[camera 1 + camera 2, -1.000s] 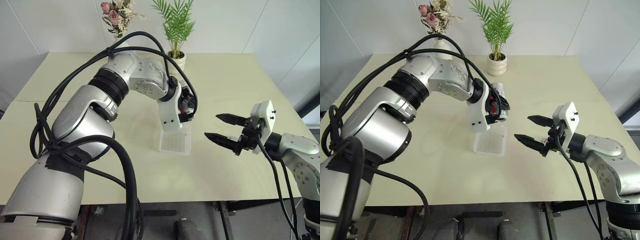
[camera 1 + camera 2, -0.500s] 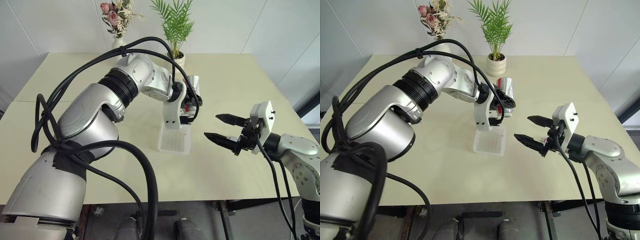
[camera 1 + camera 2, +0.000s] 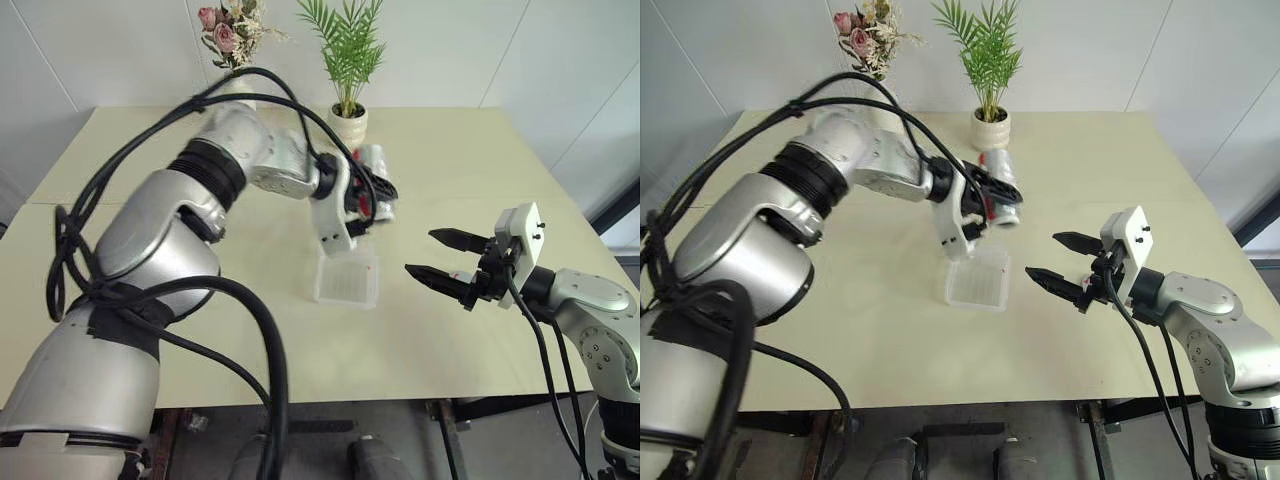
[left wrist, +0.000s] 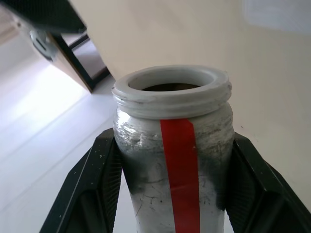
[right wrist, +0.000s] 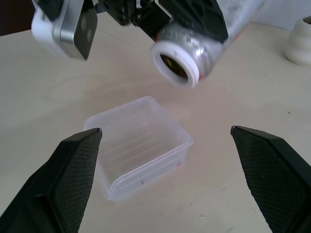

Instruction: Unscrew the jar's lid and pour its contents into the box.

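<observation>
While left hand [image 3: 985,200] tilts jar [image 5: 194,41], box [image 5: 138,145] below

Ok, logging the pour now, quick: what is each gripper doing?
Left gripper: shut on the jar, lid off, tilted above the box.
Right gripper: open, holding nothing.

The box [image 3: 347,281] lies at frame centre on the table [image 3: 140,150]. The jar [image 3: 377,185] hangs just above it. The plant pot [image 3: 348,122] stands behind, upper centre.
</observation>
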`<state>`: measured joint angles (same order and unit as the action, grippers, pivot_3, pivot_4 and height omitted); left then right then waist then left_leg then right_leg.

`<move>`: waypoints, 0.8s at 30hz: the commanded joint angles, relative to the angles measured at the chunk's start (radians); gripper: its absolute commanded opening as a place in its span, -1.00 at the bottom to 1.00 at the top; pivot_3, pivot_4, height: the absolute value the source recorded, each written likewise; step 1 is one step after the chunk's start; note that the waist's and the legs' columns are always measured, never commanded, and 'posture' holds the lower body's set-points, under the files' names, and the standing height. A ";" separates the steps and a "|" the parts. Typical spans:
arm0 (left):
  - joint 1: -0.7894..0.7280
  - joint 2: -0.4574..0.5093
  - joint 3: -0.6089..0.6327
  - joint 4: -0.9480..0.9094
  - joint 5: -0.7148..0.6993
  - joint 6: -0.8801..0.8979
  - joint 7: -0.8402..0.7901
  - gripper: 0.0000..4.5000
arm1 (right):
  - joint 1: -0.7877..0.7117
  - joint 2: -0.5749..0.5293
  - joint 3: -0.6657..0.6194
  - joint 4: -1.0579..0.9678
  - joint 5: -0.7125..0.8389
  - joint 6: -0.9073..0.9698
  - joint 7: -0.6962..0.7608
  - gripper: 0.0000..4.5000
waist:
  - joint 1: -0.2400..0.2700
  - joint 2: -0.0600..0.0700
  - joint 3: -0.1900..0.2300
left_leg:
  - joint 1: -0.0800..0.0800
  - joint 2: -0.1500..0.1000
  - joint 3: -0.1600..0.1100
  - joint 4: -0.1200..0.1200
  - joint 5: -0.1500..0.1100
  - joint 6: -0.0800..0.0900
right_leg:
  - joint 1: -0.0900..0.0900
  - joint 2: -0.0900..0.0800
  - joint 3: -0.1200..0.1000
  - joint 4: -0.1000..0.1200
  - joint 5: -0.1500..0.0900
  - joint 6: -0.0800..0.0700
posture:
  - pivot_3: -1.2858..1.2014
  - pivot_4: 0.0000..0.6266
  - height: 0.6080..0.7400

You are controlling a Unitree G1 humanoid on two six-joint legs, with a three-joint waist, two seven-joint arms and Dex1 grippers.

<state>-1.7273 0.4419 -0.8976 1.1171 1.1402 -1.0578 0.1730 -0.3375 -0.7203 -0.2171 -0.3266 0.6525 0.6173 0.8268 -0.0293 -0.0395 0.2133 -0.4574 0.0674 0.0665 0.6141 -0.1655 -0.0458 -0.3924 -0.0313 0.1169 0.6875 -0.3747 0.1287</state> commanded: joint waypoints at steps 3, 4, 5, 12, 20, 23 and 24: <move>0.057 0.054 0.248 0.093 -0.302 0.034 -0.149 0.08 | 0.016 -0.003 -0.025 -0.046 0.031 0.002 -0.006 0.99 | 0.002 0.000 0.000 | 0.001 0.000 0.000 0.001 0.000 0.002 | 0.000 0.000 0.000 0.002 0.000 0.000 | 0.03 -0.52 1.00; 0.079 0.052 0.302 0.109 -0.377 0.040 -0.212 0.08 | 0.017 -0.004 -0.025 -0.047 0.033 0.003 -0.006 0.99 | 0.002 0.000 0.000 | 0.001 0.000 0.000 0.001 0.000 0.002 | 0.001 0.000 0.000 0.002 0.000 0.000 | 0.03 -0.52 1.00; 0.096 0.052 0.339 0.112 -0.427 0.043 -0.261 0.08 | 0.019 -0.004 -0.026 -0.049 0.035 0.005 -0.007 0.99 | 0.001 0.000 0.000 | 0.001 0.000 0.000 0.002 0.000 0.002 | 0.001 0.000 -0.001 0.003 0.000 0.000 | 0.03 -0.52 1.00; 0.350 0.019 0.760 -0.016 -0.990 0.381 -0.667 0.08 | 0.022 -0.023 -0.034 -0.059 0.054 0.028 0.000 0.99 | -0.005 0.002 -0.001 | 0.002 0.000 -0.001 0.006 0.001 0.003 | 0.001 0.000 -0.002 0.009 0.000 0.000 | 0.03 -0.52 1.00; 0.755 -0.023 1.051 -0.549 -1.303 0.894 -0.566 0.08 | 0.058 -0.034 -0.045 -0.084 0.072 0.044 -0.007 0.99 | -0.009 0.002 -0.001 | 0.002 0.002 -0.004 0.013 0.001 0.004 | 0.003 0.001 -0.003 0.012 0.001 0.000 | 0.03 -0.52 1.00; 0.885 -0.040 1.141 -0.743 -1.383 1.081 -0.472 0.08 | 0.073 -0.037 -0.052 -0.091 0.072 0.045 -0.011 0.99 | -0.007 0.002 -0.001 | 0.003 0.002 -0.005 0.014 0.000 0.004 | 0.007 0.001 -0.005 0.012 0.001 0.000 | 0.03 -0.52 1.00; 0.910 -0.042 1.158 -0.785 -1.404 1.135 -0.457 0.08 | 0.074 -0.038 -0.056 -0.090 0.071 0.043 -0.012 0.99 | -0.006 0.002 -0.001 | 0.004 0.002 -0.006 0.015 0.000 0.004 | 0.008 0.001 -0.005 0.012 0.001 0.000 | 0.03 -0.52 1.00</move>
<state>-0.8111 0.3936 0.2142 0.4505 -0.2104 0.0041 -0.3241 -0.2623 -0.7411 -0.2389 -0.3854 0.7059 0.6636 0.8202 -0.0356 -0.0374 0.2121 -0.4525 0.0697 0.0601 0.6294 -0.1652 -0.0414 -0.3829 -0.0300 0.1115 0.6993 -0.3727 0.1292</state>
